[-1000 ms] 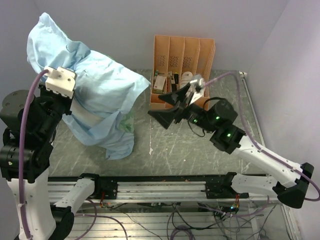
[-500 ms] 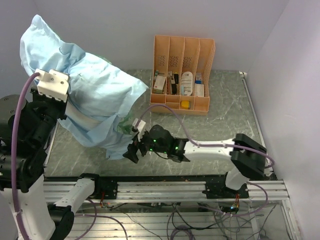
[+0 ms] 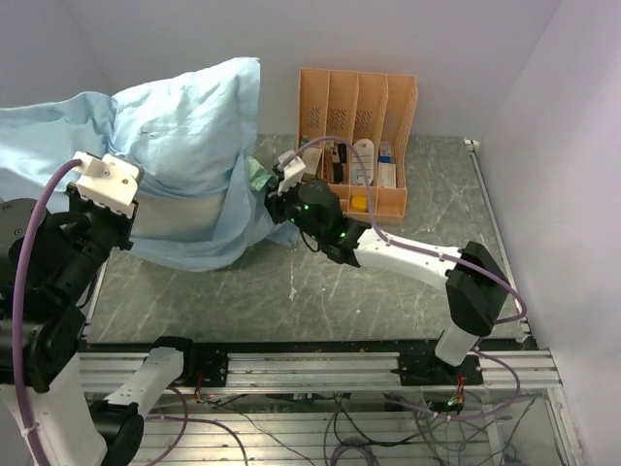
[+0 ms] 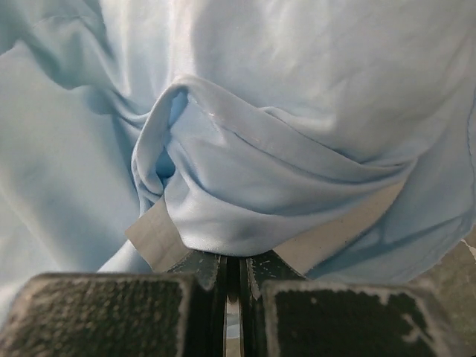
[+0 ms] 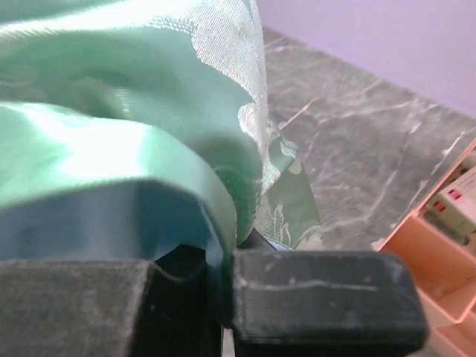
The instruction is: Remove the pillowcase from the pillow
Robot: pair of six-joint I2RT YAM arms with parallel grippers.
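- Fingers [image 4: 97, 312] of my left gripper [image 4: 232, 271] press together on a blue fold of the pillowcase [image 3: 194, 136].
- My right gripper [image 5: 220, 294] pinches its mint-green edge, just beside the rack [image 3: 357, 107].
- The pillow [image 3: 179, 216], mostly covered, is held up over the table's [image 3: 408, 301] far-left corner.

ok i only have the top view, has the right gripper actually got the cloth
Observer: Yes. The right wrist view shows the right gripper shut on a fold of the pillowcase, on its shiny green patterned side.
Operator: and the left one, what has it got
Observer: The left wrist view shows the left gripper shut just where a blue fold of the case meets the off-white edge of the pillow. I cannot tell which of the two it pinches.
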